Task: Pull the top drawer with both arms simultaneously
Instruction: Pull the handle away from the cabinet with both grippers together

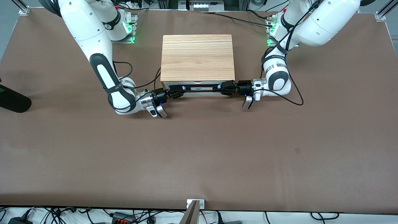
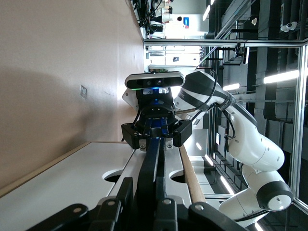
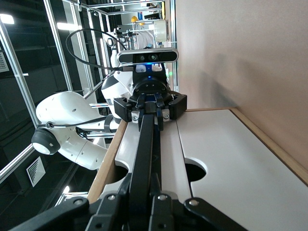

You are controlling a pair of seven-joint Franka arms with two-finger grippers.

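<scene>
The top drawer [image 1: 199, 84] has a white front and faces the front camera, under the cabinet's wooden top [image 1: 197, 57]. Its handle is a round cut-out, and a long black bar runs across the front. My right gripper [image 1: 176, 92] is shut on the bar's end toward the right arm. My left gripper [image 1: 227, 88] is shut on the end toward the left arm. In the left wrist view my left gripper [image 2: 143, 182] clamps the bar [image 2: 153, 154], with the right gripper [image 2: 155, 139] at its other end. In the right wrist view my right gripper [image 3: 140, 183] clamps the bar [image 3: 147, 144], facing the left gripper [image 3: 150, 113].
A white lower panel [image 1: 199, 94] sits under the drawer. Loose black cables lie on the brown table beside each wrist [image 1: 293, 96]. A black object [image 1: 12, 99] lies at the right arm's end of the table.
</scene>
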